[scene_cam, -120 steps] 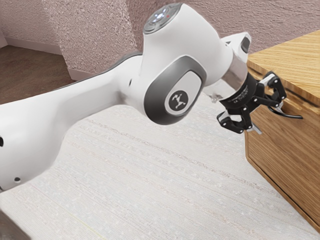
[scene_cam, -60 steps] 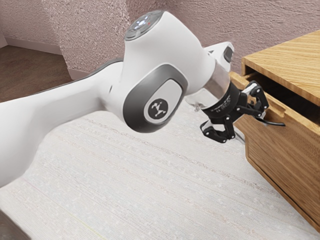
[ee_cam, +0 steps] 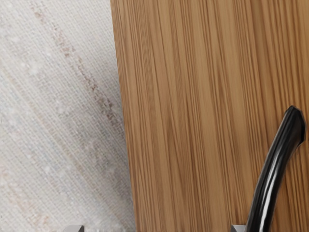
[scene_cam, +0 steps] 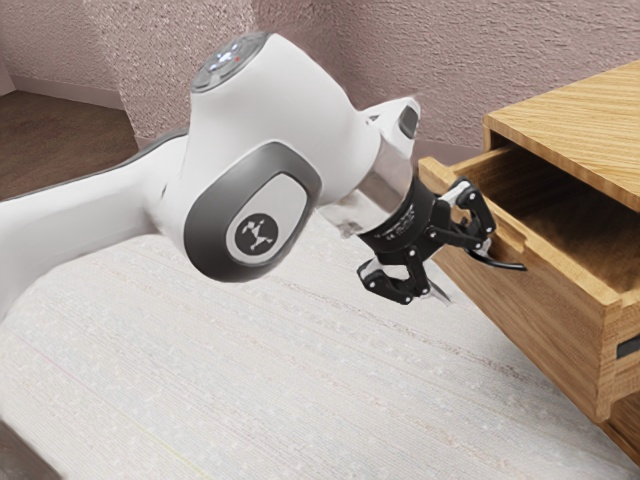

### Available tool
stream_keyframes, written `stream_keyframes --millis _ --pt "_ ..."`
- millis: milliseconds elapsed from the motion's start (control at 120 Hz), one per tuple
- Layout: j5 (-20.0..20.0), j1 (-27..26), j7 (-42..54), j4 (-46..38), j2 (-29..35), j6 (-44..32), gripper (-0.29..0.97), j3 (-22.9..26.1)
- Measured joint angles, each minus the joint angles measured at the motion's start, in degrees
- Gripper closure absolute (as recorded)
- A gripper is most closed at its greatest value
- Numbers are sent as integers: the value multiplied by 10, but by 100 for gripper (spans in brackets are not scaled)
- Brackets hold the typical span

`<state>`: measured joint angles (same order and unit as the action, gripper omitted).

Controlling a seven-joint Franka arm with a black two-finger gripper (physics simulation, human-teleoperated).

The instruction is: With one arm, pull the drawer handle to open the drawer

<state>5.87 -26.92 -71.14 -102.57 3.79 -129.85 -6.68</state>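
Note:
A wooden cabinet [scene_cam: 570,110] stands at the exterior view's right. Its top drawer [scene_cam: 520,310] is pulled partly out, and the hollow inside shows. A curved black handle [scene_cam: 505,264] sticks out from the drawer front. My black gripper [scene_cam: 463,268] is at that handle with its fingers spread wide, one of them hooked against the bar. In the wrist view the handle [ee_cam: 273,179] curves over the drawer's wood front [ee_cam: 203,111], right beside one grey fingertip [ee_cam: 236,228]. Nothing is clamped between the fingers.
The pale textured tabletop [scene_cam: 300,380] stretches in front of the cabinet. My white arm [scene_cam: 260,190] crosses it from the exterior view's left. A rough pink wall [scene_cam: 480,50] rises behind. A lower drawer's corner [scene_cam: 625,420] shows under the open one.
The drawer has slid out toward the exterior view's left, from shut to well open. My hand has moved left and slightly down with the handle.

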Motion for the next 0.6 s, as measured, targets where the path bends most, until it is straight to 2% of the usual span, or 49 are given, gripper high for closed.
stream_keyframes --millis 283,358,600 --pt "-2 1 -11 -26 25 0 34 0" --pt "-3 -28 -14 -34 32 0 34 -28" --pt "-5 -75 -22 -46 44 0 34 -74"
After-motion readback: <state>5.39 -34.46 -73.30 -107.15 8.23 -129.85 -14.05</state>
